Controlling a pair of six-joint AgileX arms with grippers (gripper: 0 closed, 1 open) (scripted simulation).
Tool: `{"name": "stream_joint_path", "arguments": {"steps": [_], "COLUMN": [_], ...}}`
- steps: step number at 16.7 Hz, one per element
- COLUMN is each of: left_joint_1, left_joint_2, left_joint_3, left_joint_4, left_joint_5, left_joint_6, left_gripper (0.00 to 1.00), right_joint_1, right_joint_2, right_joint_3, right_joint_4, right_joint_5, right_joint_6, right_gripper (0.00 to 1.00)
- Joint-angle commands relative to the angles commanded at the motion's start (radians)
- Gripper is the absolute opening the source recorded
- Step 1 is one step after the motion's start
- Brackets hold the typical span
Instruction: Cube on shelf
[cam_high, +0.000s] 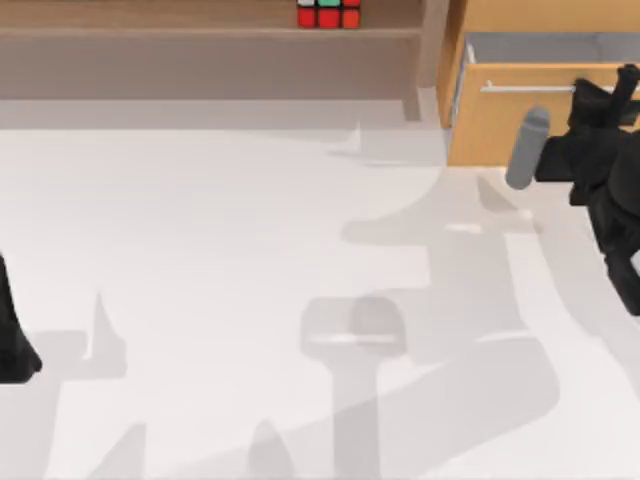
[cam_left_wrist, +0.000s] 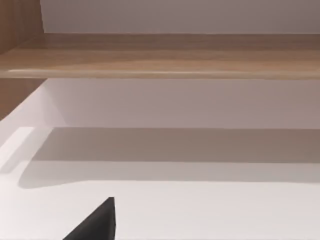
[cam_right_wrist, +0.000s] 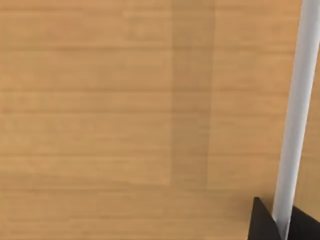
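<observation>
Cube, the small puzzle cube with red and green stickers on a black frame (cam_high: 328, 13), sat on the board of the long light-brown wooden shelf (cam_high: 200, 32) at the back of the white table (cam_high: 220, 280), so placement looked done. Right gripper (cam_high: 600, 95) was at the metal bar handle (cam_high: 530, 88) of the orange-tan drawer cabinet (cam_high: 500, 125); wrist view showed dark fingertips (cam_right_wrist: 262, 222) straddling the bar, apparently closed on it, drawer partly open. Probably shutting it. Left arm parked at the table's left edge; can't tell its gripper's state.
</observation>
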Motion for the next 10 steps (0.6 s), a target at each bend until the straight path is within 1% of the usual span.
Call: {"name": "stream_joint_path", "arguments": {"steps": [3,10], "left_joint_1": [0.0,0.0], "left_joint_2": [0.0,0.0], "left_joint_3": [0.0,0.0], "left_joint_4": [0.0,0.0], "left_joint_5": [0.0,0.0], "left_joint_6": [0.0,0.0], "left_gripper": [1.0,1.0], "right_joint_1": [-0.006,-0.031], "right_joint_2": [0.024,0.118], "right_joint_3": [0.054,0.263], "right_joint_4": [-0.027,-0.148], "right_joint_5": [-0.006,-0.031], "right_joint_6": [-0.002,-0.001], "right_gripper": [0.0,0.0]}}
